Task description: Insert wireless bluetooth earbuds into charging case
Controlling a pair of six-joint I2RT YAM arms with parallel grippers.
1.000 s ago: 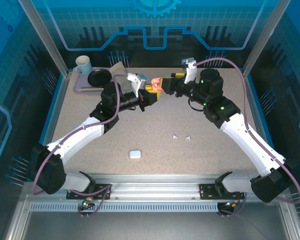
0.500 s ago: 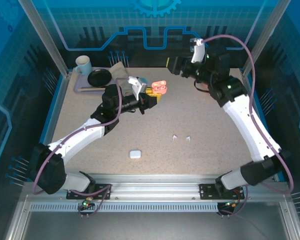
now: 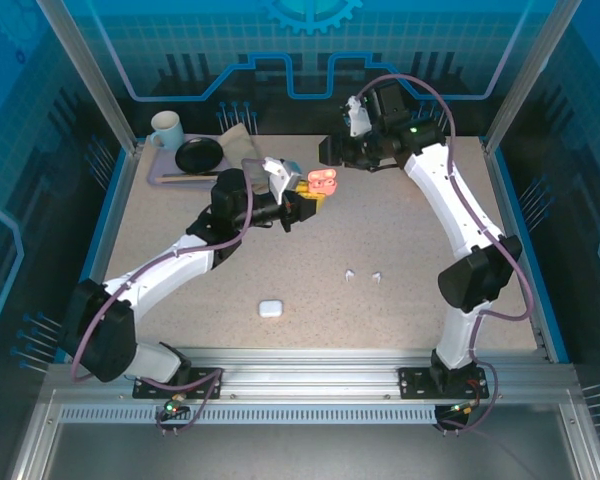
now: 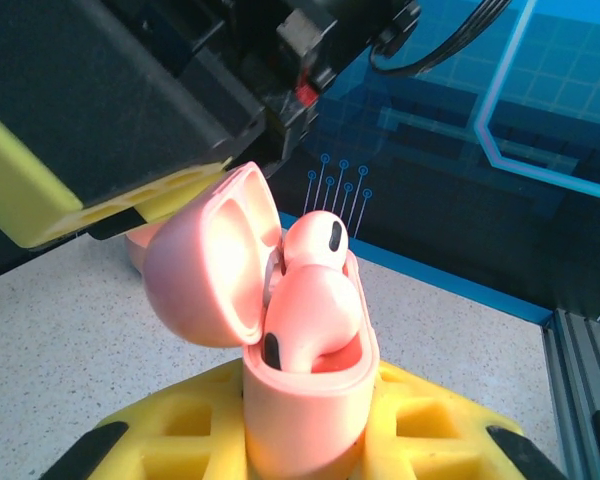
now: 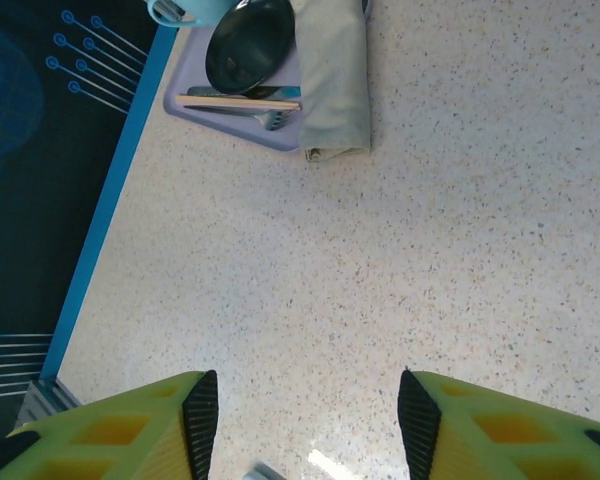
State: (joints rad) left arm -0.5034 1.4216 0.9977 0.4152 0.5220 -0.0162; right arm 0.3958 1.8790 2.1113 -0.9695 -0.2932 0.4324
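Along the far edge of the table, near centre, both grippers sit close together.

Right arm: rises from the near right corner and bends back to the far edge. Right gripper points down at bare tabletop, fingers spread, nothing between them.

Left arm: stretches from the near left corner to far centre. Left gripper is clamped on the base of the pink case, held upright, lid swung open.

Tray: far left corner, with mug, bowl and cloth. Not involved.

White case: flat on the table close to the near edge, left of centre, apart from everything. Lid state too small to read.

Pink buds: both inside the pink case, heads standing above its edge. Fully home or not, cannot tell.

White buds: two side by side on the table, right of centre, between the pink case and the near edge. Long axis not readable at this size.

Judgement: the pink pair is about done and the white pair remains. From the free right gripper they lie toward the near edge, well apart and below it. The right arm is the only one unladen. The white case lies beyond them, toward the near left corner.
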